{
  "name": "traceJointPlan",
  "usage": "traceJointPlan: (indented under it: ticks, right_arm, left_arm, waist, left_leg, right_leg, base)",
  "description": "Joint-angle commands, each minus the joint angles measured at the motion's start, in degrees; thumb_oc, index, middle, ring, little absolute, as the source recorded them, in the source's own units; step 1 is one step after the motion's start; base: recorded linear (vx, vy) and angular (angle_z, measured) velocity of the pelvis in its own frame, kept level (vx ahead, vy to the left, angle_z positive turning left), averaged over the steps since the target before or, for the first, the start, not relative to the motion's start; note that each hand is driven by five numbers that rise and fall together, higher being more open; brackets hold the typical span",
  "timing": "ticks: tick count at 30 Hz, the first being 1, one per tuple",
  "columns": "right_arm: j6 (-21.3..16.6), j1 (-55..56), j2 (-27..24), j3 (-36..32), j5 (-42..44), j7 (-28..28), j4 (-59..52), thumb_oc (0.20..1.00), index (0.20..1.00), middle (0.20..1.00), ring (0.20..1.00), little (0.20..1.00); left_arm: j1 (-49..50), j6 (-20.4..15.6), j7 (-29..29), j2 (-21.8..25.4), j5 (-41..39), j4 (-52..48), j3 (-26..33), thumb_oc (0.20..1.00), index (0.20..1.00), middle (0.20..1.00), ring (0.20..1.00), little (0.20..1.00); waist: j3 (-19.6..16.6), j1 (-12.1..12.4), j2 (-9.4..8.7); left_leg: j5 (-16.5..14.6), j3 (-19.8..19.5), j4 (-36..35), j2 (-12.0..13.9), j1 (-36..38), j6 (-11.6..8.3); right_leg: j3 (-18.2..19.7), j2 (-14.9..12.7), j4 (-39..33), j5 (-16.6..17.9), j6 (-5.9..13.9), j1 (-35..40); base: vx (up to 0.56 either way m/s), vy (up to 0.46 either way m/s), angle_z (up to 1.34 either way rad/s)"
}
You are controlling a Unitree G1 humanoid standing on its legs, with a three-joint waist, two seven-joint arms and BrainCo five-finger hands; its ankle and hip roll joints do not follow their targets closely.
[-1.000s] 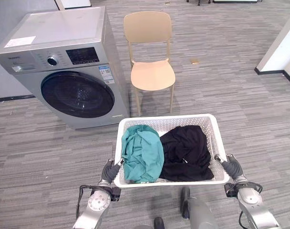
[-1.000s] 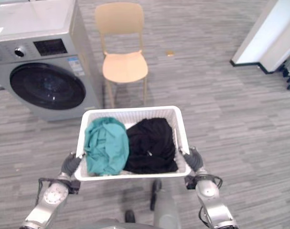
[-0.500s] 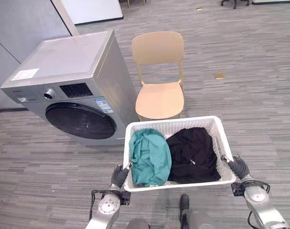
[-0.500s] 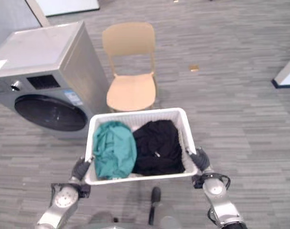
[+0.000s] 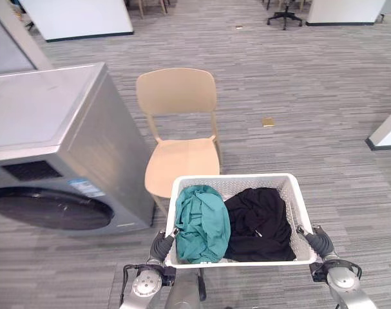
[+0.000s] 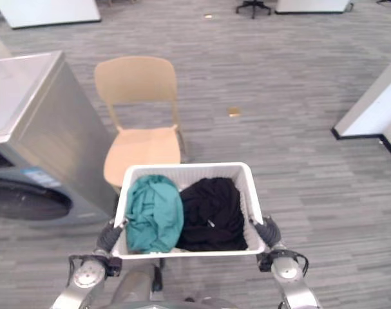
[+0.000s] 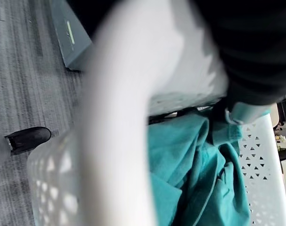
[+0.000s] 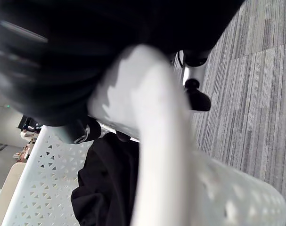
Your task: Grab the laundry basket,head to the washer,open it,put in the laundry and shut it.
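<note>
I carry a white perforated laundry basket (image 5: 234, 185) in front of me. It holds a teal garment (image 5: 200, 223) on its left and a black garment (image 5: 258, 223) on its right. My left hand (image 5: 162, 245) is curled round the basket's left rim (image 7: 114, 141). At the opposite end my right hand (image 5: 316, 242) grips the right rim (image 8: 157, 155). The grey washer (image 5: 47, 154) stands at the left with its dark round door (image 5: 44, 209) closed.
A beige chair (image 5: 178, 145) stands just beyond the basket, beside the washer's right side. White partition walls (image 5: 388, 132) rise at the right edge and in the far background (image 5: 76, 18). A small tan object (image 5: 268, 121) lies on the grey carpet.
The whole view has shifted: the washer now lies further left and partly out of frame, the chair sits nearer the middle. Basket and hands keep the same hold.
</note>
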Motion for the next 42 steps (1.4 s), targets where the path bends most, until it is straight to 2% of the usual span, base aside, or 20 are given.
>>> traceJointPlan:
  ticks: [1, 2, 3, 4, 8, 9, 11, 12, 13, 17, 20, 26, 28, 29, 30, 31, 33, 37, 39, 42]
  right_arm:
    - [-5.6, -2.5, -0.1, -3.8, 4.7, 0.6, -7.9, 0.2, 0.2, 0.2, 0.2, 0.2]
    - [-5.4, -2.6, 0.1, -3.7, 4.6, 0.8, -8.0, 0.2, 0.2, 0.2, 0.2, 0.2]
    - [-5.6, -2.6, 0.6, -3.2, 4.7, 1.2, -8.3, 0.2, 0.2, 0.2, 0.2, 0.2]
    - [-5.5, -2.9, 0.9, -2.8, 4.3, 1.6, -8.3, 0.2, 0.2, 0.2, 0.2, 0.2]
    - [-5.9, -4.9, 1.4, -1.0, 3.2, 1.7, -7.7, 0.2, 0.2, 0.2, 0.2, 0.2]
    - [-5.8, -5.4, 1.5, -0.7, 2.7, 1.8, -7.8, 0.2, 0.2, 0.2, 0.2, 0.2]
    - [-5.8, -5.5, 1.1, -1.0, 2.5, 1.5, -8.0, 0.2, 0.2, 0.2, 0.2, 0.2]
    - [-5.8, -5.6, 1.0, -1.0, 2.6, 1.5, -8.0, 0.2, 0.2, 0.2, 0.2, 0.2]
    - [-5.9, -6.2, 0.5, -1.3, 3.2, 1.0, -7.3, 0.2, 0.2, 0.2, 0.2, 0.2]
    - [-5.8, -5.2, 0.1, -1.5, 3.5, 0.5, -6.3, 0.2, 0.2, 0.2, 0.2, 0.2]
    - [-6.0, -3.7, -0.2, -3.0, 4.2, 0.8, -5.9, 0.2, 0.2, 0.2, 0.2, 0.2]
    - [-5.9, -4.2, -1.1, -3.4, 4.3, 0.2, -5.3, 0.2, 0.2, 0.2, 0.2, 0.2]
    - [-5.8, -4.8, -1.6, -3.5, 4.0, 0.3, -5.3, 0.2, 0.2, 0.2, 0.2, 0.2]
    - [-5.8, -4.8, -1.6, -3.5, 4.0, 0.3, -5.3, 0.2, 0.2, 0.2, 0.2, 0.2]
    - [-5.7, -5.1, -1.9, -3.5, 4.1, 0.4, -4.9, 0.2, 0.2, 0.2, 0.2, 0.2]
    - [-5.7, -5.2, -2.0, -3.5, 4.1, 0.4, -4.9, 0.2, 0.2, 0.2, 0.2, 0.2]
    - [-5.5, -5.2, -2.0, -3.9, 4.4, 0.3, -4.6, 0.2, 0.2, 0.2, 0.2, 0.2]
    - [-5.1, -6.0, -1.9, -4.3, 3.5, 0.0, -4.1, 0.2, 0.2, 0.2, 0.2, 0.2]
    - [-4.7, -8.3, -1.3, -3.1, 2.4, -0.6, -3.1, 0.2, 0.2, 0.2, 0.2, 0.2]
    - [-4.5, -9.8, -0.9, -2.0, 1.5, -1.2, -2.3, 0.2, 0.2, 0.2, 0.2, 0.2]
  left_arm:
    - [-2.9, -4.8, 1.0, 1.8, -2.3, -7.0, 3.2, 0.2, 0.2, 0.2, 0.2, 0.2]
    - [-3.4, -4.9, 1.3, 2.4, -2.4, -6.8, 2.9, 0.2, 0.2, 0.2, 0.2, 0.2]
    - [-3.4, -5.0, 1.0, 3.5, -2.2, -7.0, 3.0, 0.2, 0.2, 0.2, 0.2, 0.2]
    - [-3.6, -5.2, 1.1, 4.3, -1.8, -7.1, 3.1, 0.2, 0.2, 0.2, 0.2, 0.2]
    - [-4.3, -5.6, 1.9, 5.8, -1.1, -7.1, 3.9, 0.2, 0.2, 0.2, 0.2, 0.2]
    - [-4.8, -5.7, 2.3, 6.1, -1.0, -7.3, 4.0, 0.2, 0.2, 0.2, 0.2, 0.2]
    - [-5.6, -6.0, 2.6, 5.7, -0.8, -7.1, 3.9, 0.2, 0.2, 0.2, 0.2, 0.2]
    - [-5.7, -6.0, 2.6, 5.7, -0.8, -7.1, 3.9, 0.2, 0.2, 0.2, 0.2, 0.2]
    - [-6.3, -6.0, 2.7, 5.3, -0.9, -6.9, 3.9, 0.2, 0.2, 0.2, 0.2, 0.2]
    - [-5.8, -6.0, 2.3, 3.9, -0.9, -6.4, 3.3, 0.2, 0.2, 0.2, 0.2, 0.2]
    - [-3.8, -5.9, 0.7, 2.6, -1.4, -6.2, 3.6, 0.2, 0.2, 0.2, 0.2, 0.2]
    - [-4.2, -4.9, 0.6, 2.3, -2.2, -5.2, 3.1, 0.2, 0.2, 0.2, 0.2, 0.2]
    - [-4.9, -4.9, 0.4, 2.4, -1.5, -5.3, 2.7, 0.2, 0.2, 0.2, 0.2, 0.2]
    - [-4.9, -4.9, 0.4, 2.4, -1.5, -5.3, 2.7, 0.2, 0.2, 0.2, 0.2, 0.2]
    - [-5.6, -4.7, 0.7, 2.6, -1.4, -5.0, 2.5, 0.2, 0.2, 0.2, 0.2, 0.2]
    - [-5.6, -4.7, 0.7, 2.6, -1.4, -5.0, 2.5, 0.2, 0.2, 0.2, 0.2, 0.2]
    - [-7.0, -4.8, 1.5, 2.5, -1.5, -4.8, 1.6, 0.2, 0.2, 0.2, 0.2, 0.2]
    - [-8.5, -5.1, 1.7, 2.7, -1.0, -3.8, 0.6, 0.2, 0.2, 0.2, 0.2, 0.2]
    - [-11.3, -5.6, 2.9, 3.7, -0.1, -3.0, 0.4, 0.2, 0.2, 0.2, 0.2, 0.2]
    - [-13.2, -6.1, 4.1, 4.4, 0.6, -2.0, 0.6, 0.2, 0.2, 0.2, 0.2, 0.2]
  waist:
    - [-2.1, 1.1, 1.36]
    - [-2.5, 0.7, 0.68]
    - [-3.4, 1.3, -0.47]
    - [-3.4, 1.4, -1.14]
    - [-3.5, 2.5, -1.09]
    - [-3.1, 2.2, -0.71]
    - [-1.9, 0.5, 0.18]
    - [-1.9, 0.5, 0.28]
    - [-0.5, -0.8, 0.51]
    - [0.7, -1.0, -0.31]
    - [-0.6, -0.8, -0.2]
    - [0.2, -1.1, -0.41]
    - [0.2, -1.8, -1.09]
    - [0.2, -1.8, -1.08]
    - [-0.4, -2.4, -1.18]
    - [-0.3, -2.5, -1.14]
    - [-0.3, -3.9, 0.45]
    - [-0.2, -5.0, 1.11]
    - [1.8, -5.4, 0.48]
    - [2.4, -5.0, -0.01]
  left_leg:
    - [3.9, -2.8, -4.8, 7.5, 3.0, -7.84]
    - [3.7, -2.9, -1.4, 6.5, 2.4, -7.78]
    - [1.6, -2.6, 2.9, 4.6, 1.4, -6.72]
    - [-0.2, -2.5, 4.0, 3.4, 1.7, -5.73]
    - [-3.9, -1.1, 4.5, 1.5, 3.1, -3.03]
    - [-4.8, -1.1, 3.0, 0.2, 5.6, -2.07]
    - [-5.2, -2.4, 0.2, -1.4, 9.1, -1.49]
    - [-5.1, -2.5, 0.1, -1.3, 9.0, -1.52]
    - [-5.4, -3.4, -1.3, -2.6, 11.5, -1.36]
    - [-6.5, -5.9, -0.3, -4.7, 13.5, -1.61]
    - [-5.8, -7.0, -0.4, -5.2, 13.2, -2.74]
    - [-7.0, -8.6, 4.8, -4.9, 10.6, -4.07]
    - [-8.6, -7.6, 6.0, -1.4, 12.3, -4.02]
    - [-8.6, -7.6, 6.0, -1.4, 12.4, -4.02]
    - [-8.5, -8.3, 5.1, 1.6, 14.3, -4.38]
    - [-8.5, -8.3, 5.0, 1.6, 14.4, -4.43]
    - [-7.2, -11.6, 2.1, 4.7, 15.7, -6.21]
    - [-9.9, -11.2, 1.5, 2.5, 15.5, -6.39]
    - [-12.6, -9.0, 3.5, -0.2, 13.1, -5.18]
    - [-13.2, -6.8, 3.8, -0.9, 11.5, -4.46]
  right_leg:
    - [2.9, -11.9, 5.9, -8.7, 4.99, -0.2]
    - [3.0, -13.4, 6.9, -7.4, 5.47, -0.5]
    - [4.1, -15.8, 9.1, -2.2, 7.15, -2.0]
    - [4.8, -17.0, 11.1, 0.3, 7.54, -3.1]
    - [5.1, -19.6, 17.3, 7.8, 8.27, -8.5]
    - [5.0, -18.4, 19.1, 7.8, 7.21, -12.2]
    - [6.8, -12.3, 19.5, 1.9, 5.97, -17.7]
    - [6.8, -12.1, 19.5, 2.0, 5.91, -17.8]
    - [7.4, -7.6, 16.5, -0.1, 5.09, -21.4]
    - [8.0, -6.3, 10.1, -1.4, 2.16, -17.9]
    - [7.5, -5.6, 5.2, -0.5, 1.32, -14.9]
    - [4.8, -7.1, 3.0, 0.4, 0.91, -13.5]
    - [3.8, -9.0, 3.3, 0.9, 1.38, -14.4]
    - [3.8, -9.0, 3.3, 0.9, 1.38, -14.4]
    - [3.4, -10.4, 3.2, 1.0, 2.11, -14.9]
    - [3.4, -10.3, 3.2, 0.9, 2.09, -14.8]
    - [3.7, -12.5, 4.3, 0.5, 3.62, -16.2]
    - [5.3, -14.8, 4.7, 1.6, 5.36, -17.6]
    - [8.0, -17.7, 3.9, 5.8, 7.29, -21.8]
    - [9.0, -18.9, 2.7, 8.5, 8.35, -24.8]
  base:
    - [0.52, 0.287, -0.42]
    - [0.6, 0.384, -0.41]
    - [0.5, 0.361, -0.32]
    - [0.48, 0.405, -0.24]
    - [0.2, 0.219, 0.13]
    - [0.28, 0.28, 0.04]
    - [0.21, 0.19, 0.36]
    - [0.15, 0.094, 1.06]
    - [0.15, 0.039, 1.05]
    - [0.09, -0.014, 0.99]
    - [0.06, -0.074, 0.99]
    - [-0.04, 0.015, 0.45]
    - [-0.07, 0.163, 0.38]
    - [-0.01, 0.192, 0.04]
    - [0.0, 0.131, 0.02]
    - [0.0, 0.222, 0.04]
    - [0.01, 0.476, 0.0]
    - [-0.03, 0.361, -0.02]
    - [-0.24, 0.345, -0.47]
    - [-0.25, 0.225, -0.54]
